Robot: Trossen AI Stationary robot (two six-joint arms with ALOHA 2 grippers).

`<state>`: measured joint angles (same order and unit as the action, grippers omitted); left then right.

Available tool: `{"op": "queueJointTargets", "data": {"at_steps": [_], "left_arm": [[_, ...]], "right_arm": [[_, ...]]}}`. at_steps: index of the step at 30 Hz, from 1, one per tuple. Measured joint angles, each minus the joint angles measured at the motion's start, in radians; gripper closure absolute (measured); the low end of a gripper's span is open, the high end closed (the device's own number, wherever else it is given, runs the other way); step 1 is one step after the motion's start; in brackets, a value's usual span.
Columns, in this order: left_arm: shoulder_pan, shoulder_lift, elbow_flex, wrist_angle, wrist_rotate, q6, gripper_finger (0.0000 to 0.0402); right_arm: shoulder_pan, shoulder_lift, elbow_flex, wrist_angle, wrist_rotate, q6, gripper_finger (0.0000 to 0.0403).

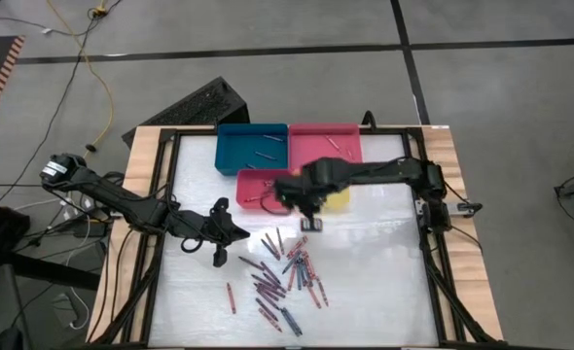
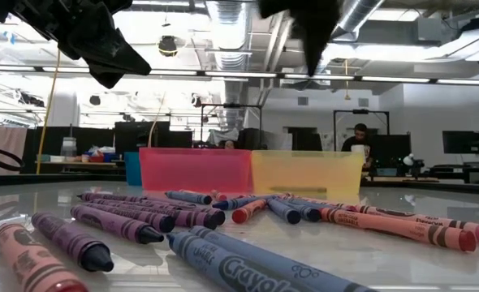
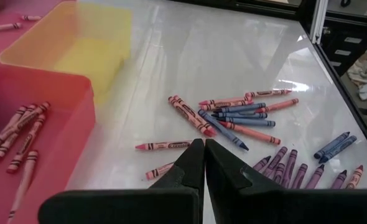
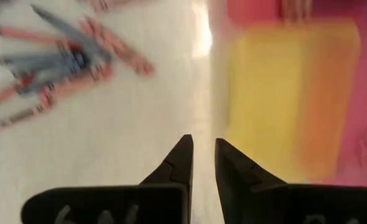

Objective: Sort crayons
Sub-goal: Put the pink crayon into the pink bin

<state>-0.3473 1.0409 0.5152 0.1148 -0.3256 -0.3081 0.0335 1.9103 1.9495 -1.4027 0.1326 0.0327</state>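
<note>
Crayons [image 1: 279, 275]: thin paper-wrapped sticks in red, pink, purple and blue, scattered loose on the table [image 1: 365, 282] at its near-centre. A few more lie in the red tray [image 3: 40, 143]. Left gripper [image 1: 219, 231]: fingers pressed together, empty, beside the pile. Right gripper [image 4: 201, 157]: fingers slightly parted, empty, above bare table by the yellow tray [image 4: 289, 93].

Grey tiled floor [image 1: 268, 39] with dark seams, yellow cable [image 1: 100, 68] trailing, exposed ceiling ducts [image 2: 231, 20], strip lights, person [image 2: 358, 142] seated at far desks, possibly monitors.
</note>
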Motion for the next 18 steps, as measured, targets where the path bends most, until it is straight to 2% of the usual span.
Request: {"op": "queueJointTargets", "data": {"at_steps": [3,5,12,18], "left_arm": [[0.000,0.000,0.000,-0.002,0.000,0.005,0.0401],[0.000,0.000,0.000,-0.004,0.000,0.007,0.0401],[0.000,0.000,0.000,-0.004,0.002,0.007,0.0401],[0.000,0.000,0.000,0.015,-0.002,0.007,0.0401]], "right_arm": [[0.070,-0.026,0.001,-0.139,0.042,0.144,0.0342],[0.131,-0.038,-0.002,-0.169,0.089,0.263,0.0342],[0.379,-0.058,-0.069,-0.102,0.198,0.683,0.0342],[0.539,-0.057,-0.169,-0.035,0.320,1.048,0.0342]]}}
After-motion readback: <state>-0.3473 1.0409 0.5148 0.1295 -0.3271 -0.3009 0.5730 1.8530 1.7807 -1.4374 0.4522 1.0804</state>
